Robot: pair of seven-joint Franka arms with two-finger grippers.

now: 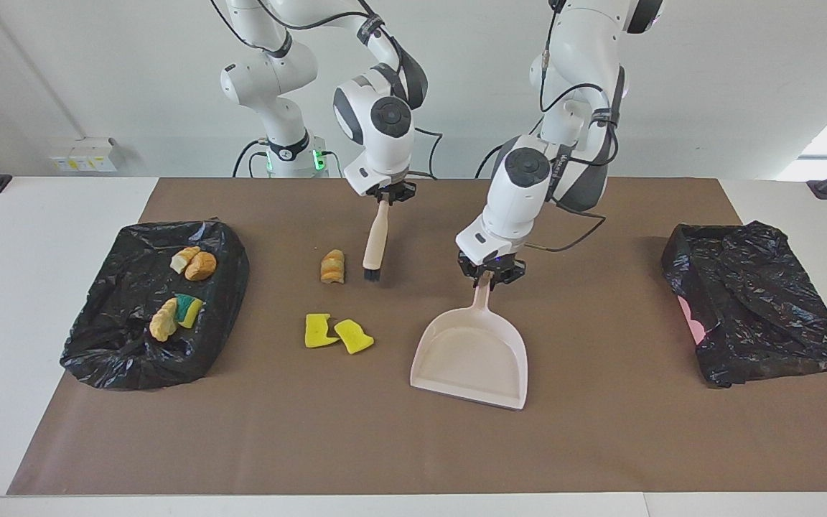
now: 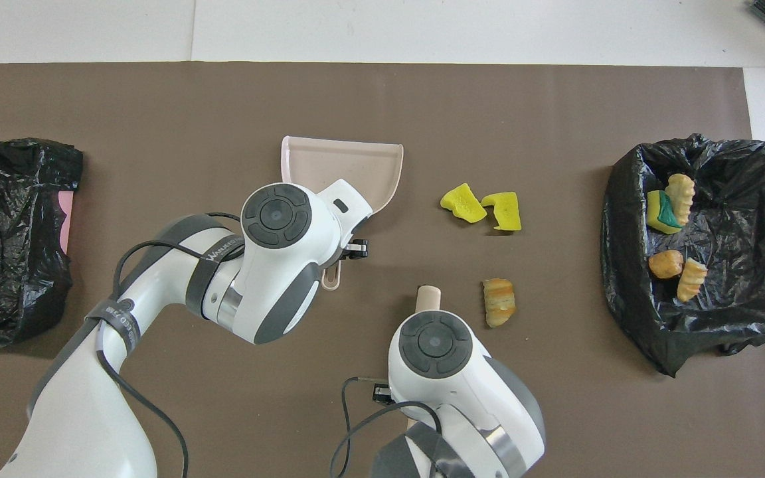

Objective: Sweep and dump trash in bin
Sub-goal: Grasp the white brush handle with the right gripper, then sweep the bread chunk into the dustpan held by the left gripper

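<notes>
My right gripper (image 1: pixel 385 195) is shut on the wooden handle of a brush (image 1: pixel 374 240), whose black bristles hang above the brown mat. A tan bread lump (image 1: pixel 333 266) lies just beside the bristles, toward the right arm's end. Two yellow sponge pieces (image 1: pixel 321 331) (image 1: pixel 353 336) lie together farther from the robots. My left gripper (image 1: pixel 487 274) is shut on the handle of the beige dustpan (image 1: pixel 474 352), which is held empty above the mat beside the sponge pieces. Several scraps (image 1: pixel 194 263) (image 1: pixel 175 314) lie in the black-lined bin (image 1: pixel 97 345) at the right arm's end.
A second bin covered by a crumpled black bag (image 1: pixel 751 301), with a bit of pink showing, sits at the left arm's end of the mat. In the overhead view the arms' hands cover both grippers; the brush handle (image 2: pixel 428 297) and dustpan (image 2: pixel 342 162) show.
</notes>
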